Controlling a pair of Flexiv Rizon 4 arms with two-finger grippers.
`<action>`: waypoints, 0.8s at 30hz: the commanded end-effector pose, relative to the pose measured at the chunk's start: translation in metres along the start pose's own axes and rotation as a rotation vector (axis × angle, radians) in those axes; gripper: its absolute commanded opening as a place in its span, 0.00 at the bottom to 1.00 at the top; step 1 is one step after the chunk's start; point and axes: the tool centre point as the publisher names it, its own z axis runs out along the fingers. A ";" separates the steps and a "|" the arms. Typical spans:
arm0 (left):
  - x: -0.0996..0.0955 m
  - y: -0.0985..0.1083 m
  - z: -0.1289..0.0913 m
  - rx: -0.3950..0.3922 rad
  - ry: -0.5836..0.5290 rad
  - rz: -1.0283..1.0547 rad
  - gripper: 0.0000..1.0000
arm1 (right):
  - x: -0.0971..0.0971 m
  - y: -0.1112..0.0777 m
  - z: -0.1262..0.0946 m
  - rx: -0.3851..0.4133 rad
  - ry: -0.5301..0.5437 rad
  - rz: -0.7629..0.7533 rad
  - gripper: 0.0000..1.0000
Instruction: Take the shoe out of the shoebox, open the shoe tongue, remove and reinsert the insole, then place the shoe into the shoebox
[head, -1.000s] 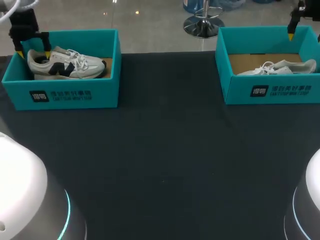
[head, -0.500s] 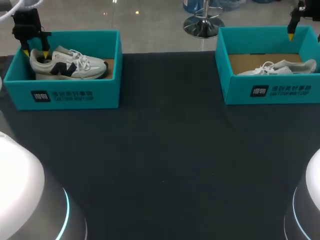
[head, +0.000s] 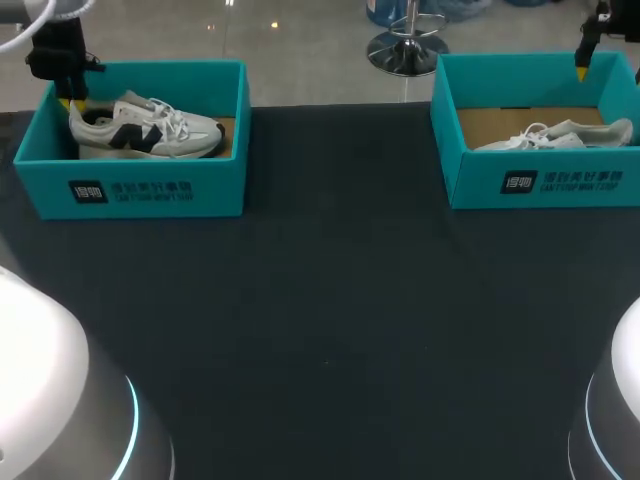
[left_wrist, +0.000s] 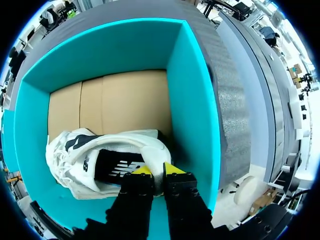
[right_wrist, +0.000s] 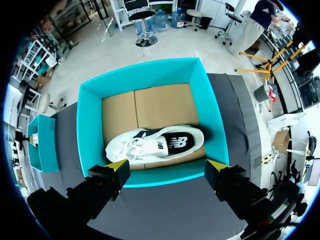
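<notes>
The shoe, heel pinched by the left pincer, is not yet lifted clear of its shoebox. The right pincer is spread; later steps are judged undone.

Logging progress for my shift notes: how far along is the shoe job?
Done: nothing visibly finished. In hand: the left gripper is shut on the heel of the left sneaker, which is not yet out of the left shoebox. The right gripper hangs open above the right shoebox, right sneaker lying inside. Left: lifting out, tongue, insole, reboxing.
</notes>
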 end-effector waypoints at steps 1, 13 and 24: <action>-0.009 -0.016 -0.003 -0.042 0.015 0.006 0.00 | 0.000 0.000 0.000 0.000 -0.002 0.001 1.00; -0.002 -0.036 -0.037 -0.111 -0.041 0.046 0.00 | 0.000 0.000 0.000 0.000 -0.002 0.001 1.00; 0.008 -0.056 -0.102 -0.166 -0.077 0.033 0.00 | 0.000 0.000 0.000 0.000 -0.002 0.001 1.00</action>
